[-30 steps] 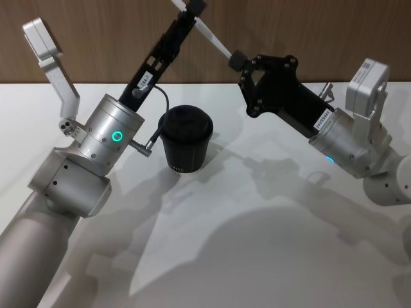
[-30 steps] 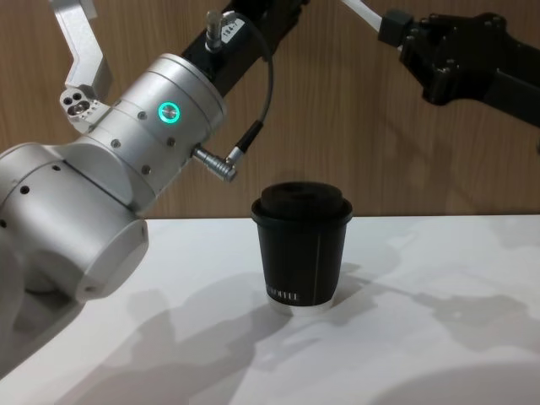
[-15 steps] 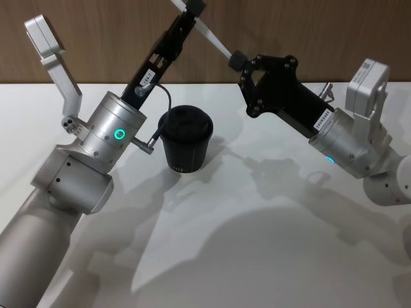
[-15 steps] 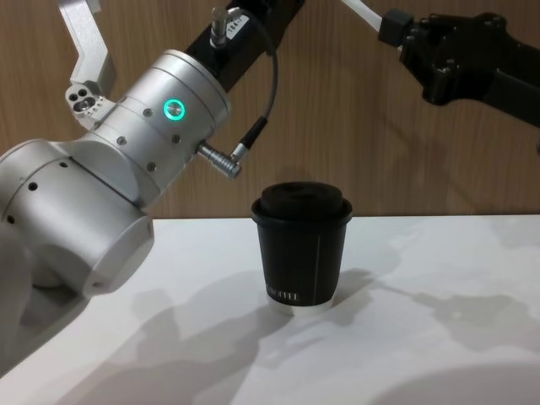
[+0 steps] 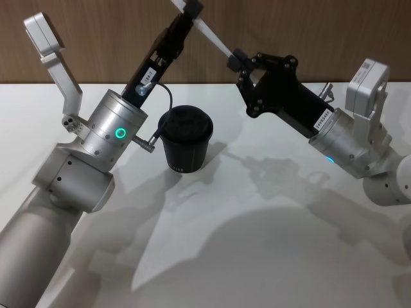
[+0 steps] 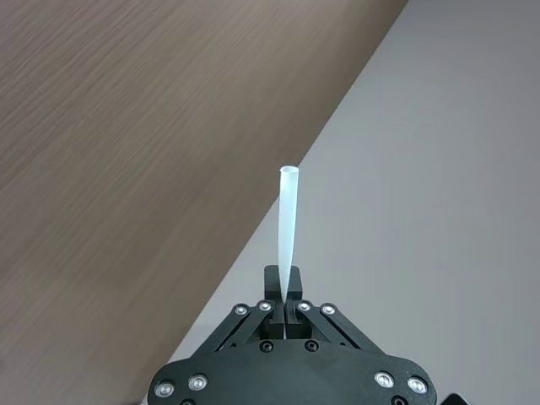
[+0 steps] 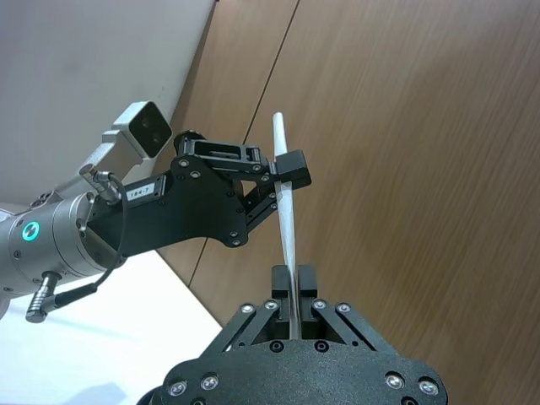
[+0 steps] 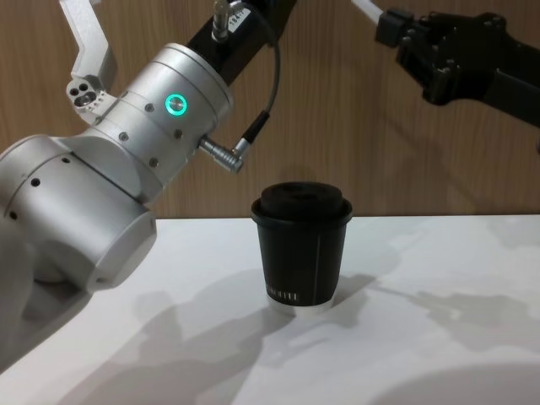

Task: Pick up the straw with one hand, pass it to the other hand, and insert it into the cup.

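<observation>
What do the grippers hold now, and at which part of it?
Both hold the straw: the left gripper near its upper end, the right gripper at its lower end.

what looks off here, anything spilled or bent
Nothing stands out: the black lidded paper cup sits upright on the white table; the thin white straw is straight, held aloft by left gripper and right gripper.

thin white straw (image 5: 212,35) is up in the air, tilted, clamped by both: left end effector (image 5: 191,8) near its upper end, right end effector (image 5: 235,59) on the lower end. black lidded cup (image 5: 185,138) stands upright on the tabletop (image 5: 257,244) below
</observation>
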